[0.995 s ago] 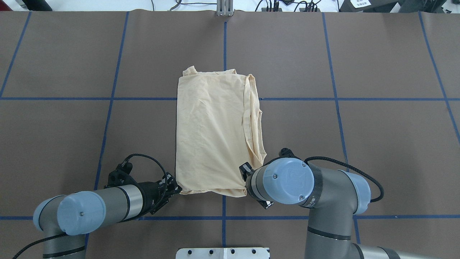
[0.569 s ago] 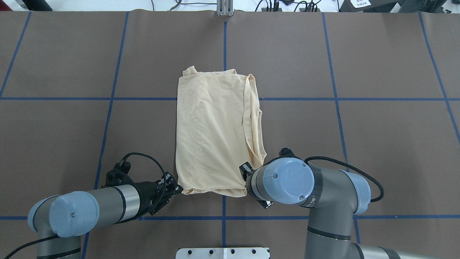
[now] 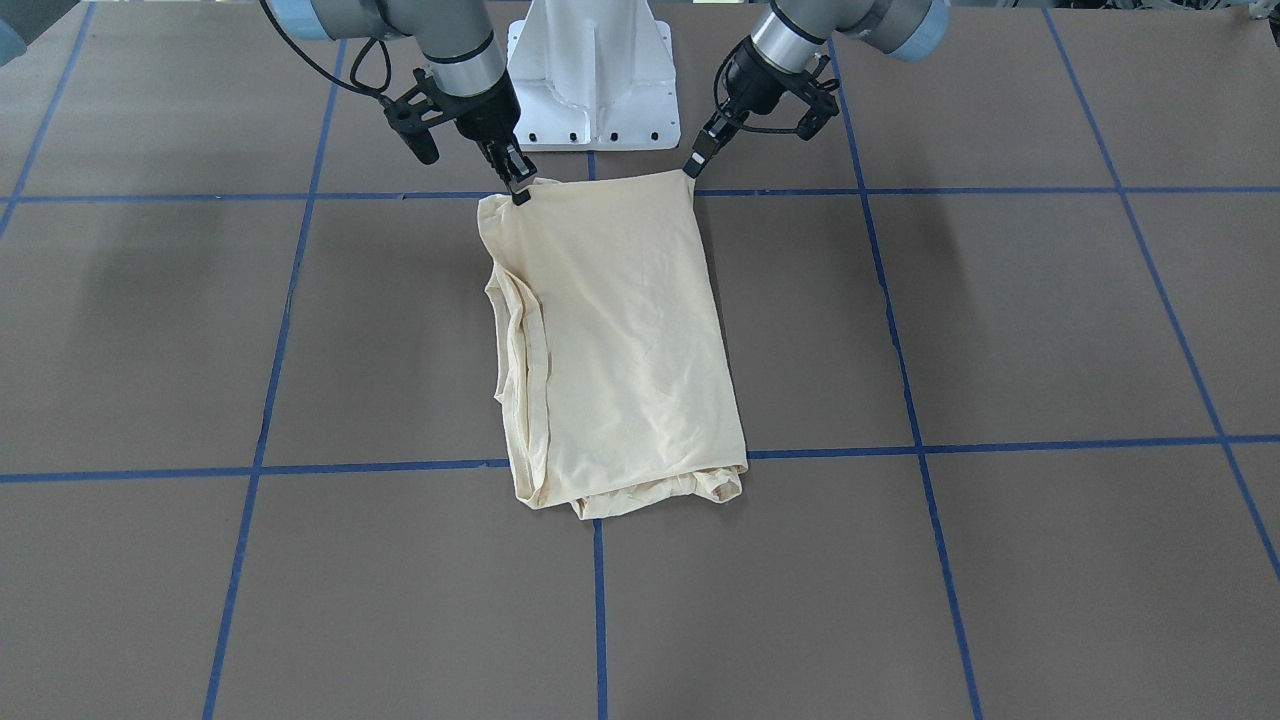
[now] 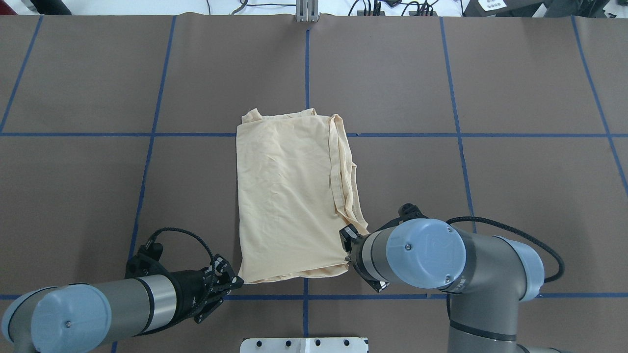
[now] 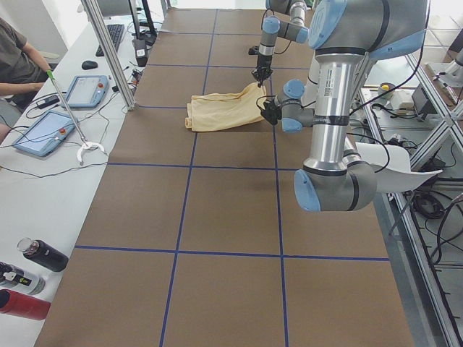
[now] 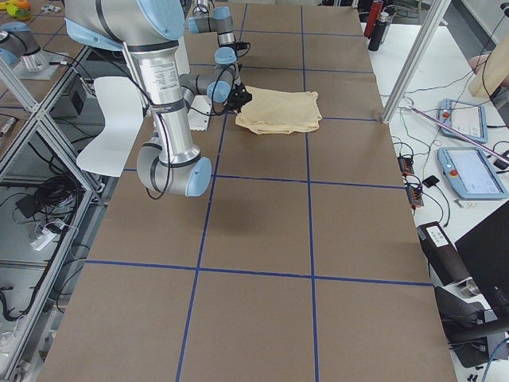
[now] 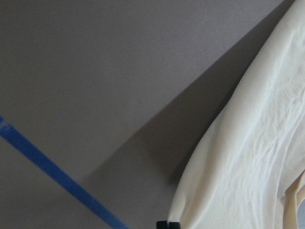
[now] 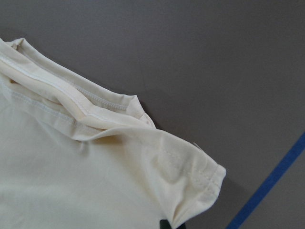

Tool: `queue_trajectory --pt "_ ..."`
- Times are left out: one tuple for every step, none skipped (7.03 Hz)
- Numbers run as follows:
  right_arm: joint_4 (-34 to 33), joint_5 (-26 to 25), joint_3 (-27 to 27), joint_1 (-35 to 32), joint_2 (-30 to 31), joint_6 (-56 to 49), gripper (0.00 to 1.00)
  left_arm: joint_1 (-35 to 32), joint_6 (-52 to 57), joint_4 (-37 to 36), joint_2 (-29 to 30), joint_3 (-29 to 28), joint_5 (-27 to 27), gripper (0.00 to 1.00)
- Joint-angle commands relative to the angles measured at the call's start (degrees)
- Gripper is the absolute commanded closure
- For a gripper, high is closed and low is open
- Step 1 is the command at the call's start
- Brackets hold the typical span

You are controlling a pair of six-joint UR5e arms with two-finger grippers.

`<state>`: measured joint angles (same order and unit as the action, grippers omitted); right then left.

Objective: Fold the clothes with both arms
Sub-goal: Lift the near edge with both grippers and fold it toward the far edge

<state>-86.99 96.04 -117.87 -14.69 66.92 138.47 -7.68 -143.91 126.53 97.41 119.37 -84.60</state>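
Observation:
The clothes (image 4: 289, 196) are one pale cream shirt folded into a tall rectangle on the brown table, also seen in the front-facing view (image 3: 620, 330). No print shows. My left gripper (image 4: 239, 281) is shut on the near left corner, which shows on the right in the front-facing view (image 3: 692, 168). My right gripper (image 4: 347, 257) is shut on the near right corner, by the bunched hems (image 3: 518, 192). Both corners are raised a little off the table. The left wrist view shows cloth (image 7: 248, 157) hanging from shut fingertips (image 7: 163, 224). The right wrist view shows the stitched corner (image 8: 190, 181).
The white pedestal base (image 3: 590, 70) stands just behind the shirt's near edge. Blue tape lines (image 4: 305, 63) grid the brown table cover. In the left side view, a bench with tablets (image 5: 43, 134), bottles (image 5: 40, 254) and a seated person (image 5: 18, 58) runs along the table's far side.
Both arms have drawn back toward the base with the corners in hold. The shirt slid toward the robot, and its far edge now lies nearer the cross line.

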Motion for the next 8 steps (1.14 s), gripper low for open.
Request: queue_trajectory --pt "-3.8 0.2 -5.0 1.2 0.2 2.3 1.0 0.3 -8.5 -9.0 2.3 5.9 2.2 1.0" --pt "-4.0 0.8 -5.6 0.2 -0.5 2.2 1.0 -0.7 -8.3 -9.5 3.9 5.1 2.1 1.0" --pt "-4.2 2.6 -4.7 -3.5 -0.6 1.3 1.0 -4.9 -7.5 -9.5 4.6 3.9 1.9 1.0" --pt "-3.9 5.9 -1.1 -8.5 -2.7 -0.3 1.0 -9.4 -1.2 -10.0 7.9 0.9 1.7 1.0" --pt "-3.8 8.2 3.9 -12.2 -6.6 -2.6 1.0 -14.9 4.4 -11.6 13.0 -3.4 0.6 1.0" --pt "-3.7 9.8 7.7 -15.6 -9.1 -4.6 1.0 -19.9 8.2 -12.0 16.5 -8.0 -4.0 1.0" --pt "-3.5 11.7 12.4 -18.1 -11.8 -7.4 1.0 -22.4 11.0 -11.4 17.4 -11.0 -5.0 1.0" --pt "-3.4 13.1 18.0 -19.6 -15.5 -9.1 1.0 -24.3 13.4 -11.2 17.5 -12.0 -5.1 1.0"
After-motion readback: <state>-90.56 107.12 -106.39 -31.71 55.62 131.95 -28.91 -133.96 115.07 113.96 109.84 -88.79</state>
